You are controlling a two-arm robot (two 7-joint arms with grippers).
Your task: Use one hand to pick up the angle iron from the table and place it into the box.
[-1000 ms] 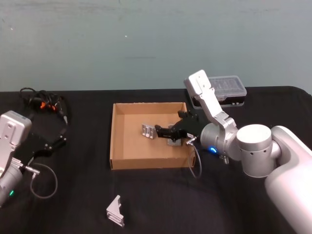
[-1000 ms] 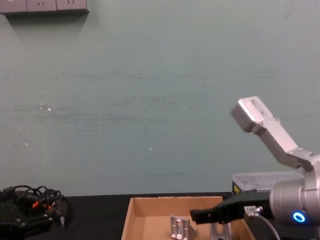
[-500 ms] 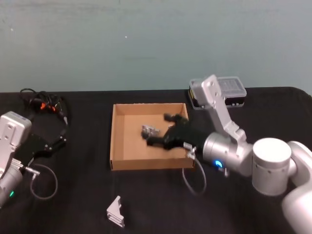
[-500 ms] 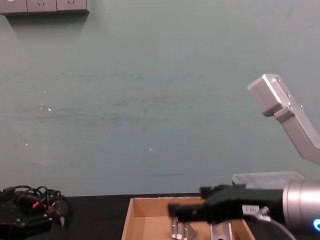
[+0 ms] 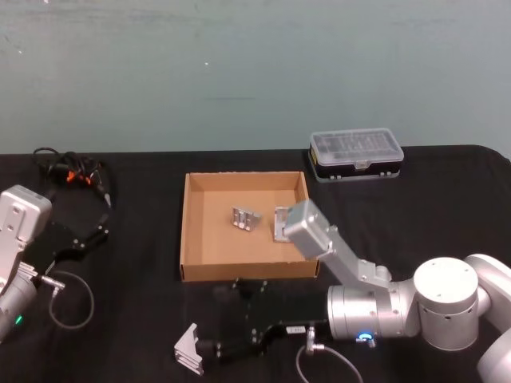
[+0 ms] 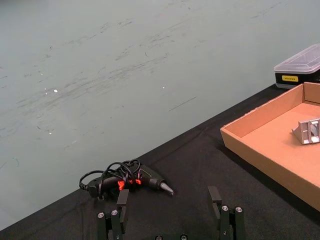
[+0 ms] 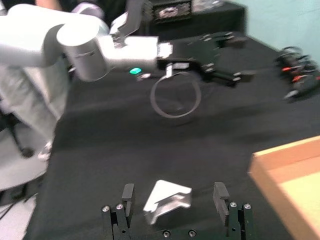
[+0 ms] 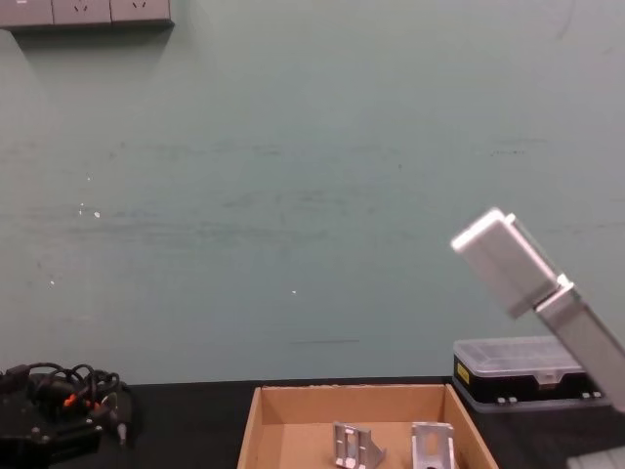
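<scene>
Angle iron lies near the table's front edge, now bracketed by the right gripper, fingers spread, which has swung out of the box, where two pieces rest. Contact seemingly not yet made, so the grasp is pending. The left gripper, also spread, idles at the left edge.

Against the teal wall, a black plastic case with a clear lid sits at the wall's foot toward its right end; a black hot glue gun (cable coiled, orange-red marks) lies near its left end, white sockets mounted high above.
</scene>
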